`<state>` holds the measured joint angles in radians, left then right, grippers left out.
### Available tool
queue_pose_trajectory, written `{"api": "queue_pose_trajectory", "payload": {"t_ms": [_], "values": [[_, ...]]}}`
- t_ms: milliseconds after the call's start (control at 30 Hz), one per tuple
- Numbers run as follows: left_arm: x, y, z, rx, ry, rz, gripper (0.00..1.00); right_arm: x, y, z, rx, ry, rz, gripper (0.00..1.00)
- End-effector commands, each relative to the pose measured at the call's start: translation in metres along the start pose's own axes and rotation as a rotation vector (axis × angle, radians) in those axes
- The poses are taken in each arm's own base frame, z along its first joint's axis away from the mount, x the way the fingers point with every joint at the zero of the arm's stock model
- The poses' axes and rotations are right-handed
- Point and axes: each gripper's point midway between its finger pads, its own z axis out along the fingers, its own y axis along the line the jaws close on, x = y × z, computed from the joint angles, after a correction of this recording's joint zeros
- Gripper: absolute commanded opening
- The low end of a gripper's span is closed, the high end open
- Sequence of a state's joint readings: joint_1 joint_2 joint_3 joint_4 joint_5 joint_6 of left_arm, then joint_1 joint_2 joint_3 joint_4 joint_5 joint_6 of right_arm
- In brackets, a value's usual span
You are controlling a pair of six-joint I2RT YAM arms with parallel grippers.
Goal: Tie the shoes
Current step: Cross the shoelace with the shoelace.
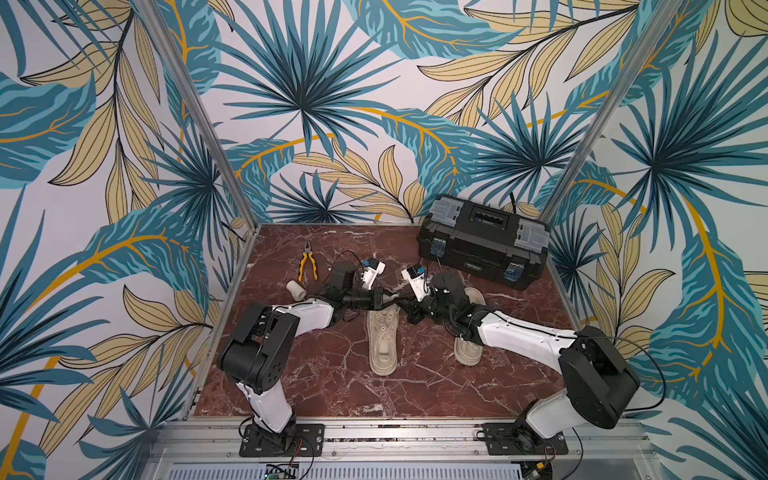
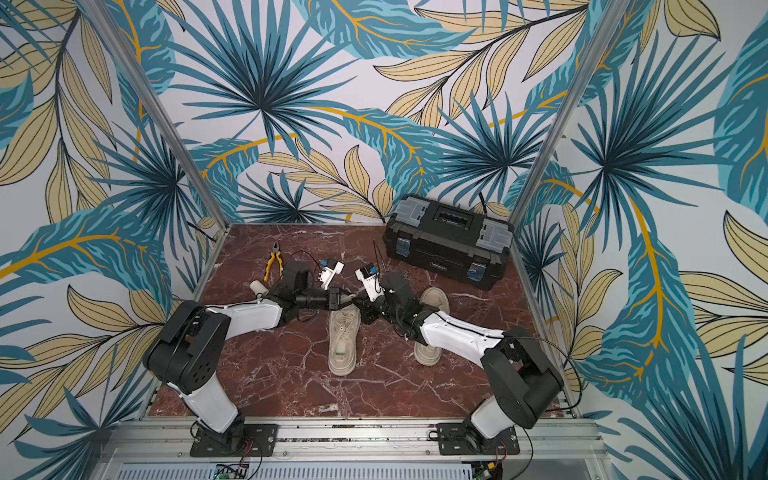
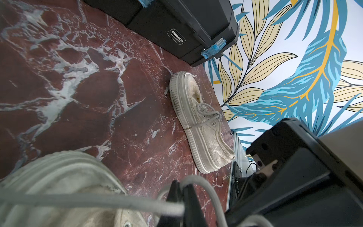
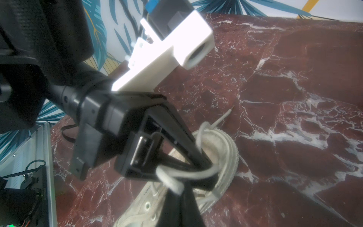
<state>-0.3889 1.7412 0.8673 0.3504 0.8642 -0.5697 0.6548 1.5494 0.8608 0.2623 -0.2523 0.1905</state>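
Two beige shoes stand on the red marble table. The middle shoe [image 1: 382, 345] [image 2: 341, 345] has its toe under both grippers. Most of the right shoe [image 1: 468, 351] [image 3: 198, 121] shows in the left wrist view, with its laces looped over the tongue. My left gripper [image 1: 394, 299] [image 3: 183, 189] is shut on a pale lace [image 3: 208, 189] of the middle shoe [image 3: 59, 182]. My right gripper [image 1: 404, 305] [image 4: 180, 193] faces it tip to tip and is shut on another stretch of lace [image 4: 188, 174]. The right forearm covers the middle of the right shoe in both top views.
A black toolbox [image 1: 482, 245] [image 3: 176, 25] stands at the back right. Yellow-handled pliers [image 1: 308, 262] lie at the back left, with a small white cylinder [image 1: 296, 289] lying beside the left arm. Aluminium posts and patterned walls close in the table.
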Motion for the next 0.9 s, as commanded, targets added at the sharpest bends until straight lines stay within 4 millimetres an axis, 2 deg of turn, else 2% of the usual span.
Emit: {"api": "queue_pose_trajectory", "payload": {"t_ms": [0,433,500,667,767,867], "values": [[-0.02,-0.015,-0.005,0.021,-0.036,0.049,0.0,0.019,-0.007,0.006,0.024,0.024,-0.022,0.0],[-0.022,-0.018,-0.011,0.002,-0.043,0.059,0.0,0.048,-0.021,0.014,0.09,0.151,-0.068,0.0],[-0.02,-0.016,-0.012,-0.012,-0.038,0.061,0.0,0.051,-0.024,0.015,0.119,0.189,-0.085,0.03],[-0.016,-0.012,-0.016,-0.037,-0.035,0.06,0.0,0.042,-0.022,0.014,0.129,0.189,-0.087,0.13],[-0.014,-0.011,-0.02,-0.048,-0.044,0.058,0.0,0.034,-0.017,0.008,0.117,0.173,-0.083,0.25],[-0.013,-0.009,-0.024,-0.061,-0.054,0.054,0.0,0.035,-0.013,0.0,0.107,0.196,-0.098,0.37]]}}
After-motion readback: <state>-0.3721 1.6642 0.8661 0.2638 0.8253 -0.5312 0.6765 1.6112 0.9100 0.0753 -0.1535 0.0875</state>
